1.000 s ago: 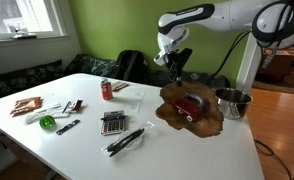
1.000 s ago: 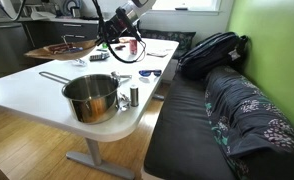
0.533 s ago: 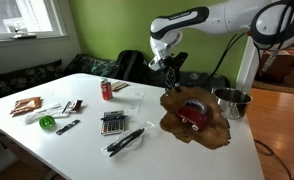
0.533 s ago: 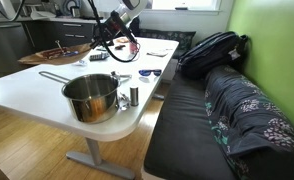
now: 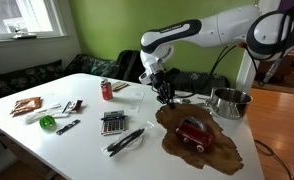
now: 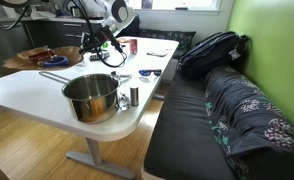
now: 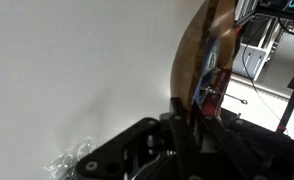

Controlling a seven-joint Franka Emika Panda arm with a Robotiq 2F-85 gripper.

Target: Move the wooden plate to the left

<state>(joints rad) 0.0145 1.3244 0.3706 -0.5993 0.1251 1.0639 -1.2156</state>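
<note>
My gripper [image 5: 168, 98] clamps the wooden plate [image 5: 215, 152] by its rim alone; any tilt could slide the red object [image 5: 193, 130] off.

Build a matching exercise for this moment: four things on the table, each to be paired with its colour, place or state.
Things:
1. wooden plate
2. steel pot
3. can
4. calculator

Descriptions:
A. red, standing upright
B. shiny, with a long handle
C. dark, lying flat mid-table
D. reddish-brown, rim pinched by the gripper

Pairs: 1-D, 2-B, 3-A, 4-C
</note>
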